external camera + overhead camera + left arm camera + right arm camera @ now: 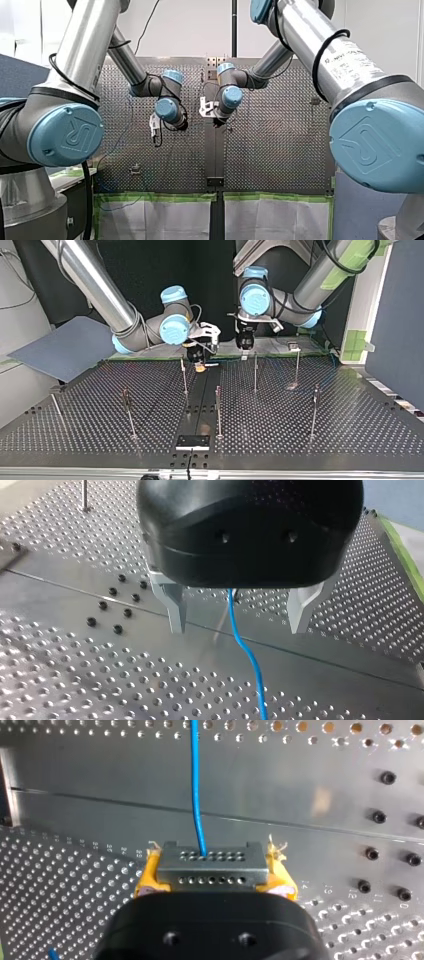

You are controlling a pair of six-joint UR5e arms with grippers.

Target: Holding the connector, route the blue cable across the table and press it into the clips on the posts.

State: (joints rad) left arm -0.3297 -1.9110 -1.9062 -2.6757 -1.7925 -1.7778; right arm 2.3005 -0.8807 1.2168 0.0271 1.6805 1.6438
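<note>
— How far along?
— Barely begun. My right hand [214, 864] is clamped on the grey perforated metal connector [212, 872]. From the connector, the thin blue cable [245, 650] passes between my left hand's [237, 614] spread fingers.
— Clips?
— The slim metal posts [218, 410] past the connector look bare.

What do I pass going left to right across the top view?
Grey-blue panel → my right gripper, shut on the connector → my left gripper, open → tall post → green tape.
</note>
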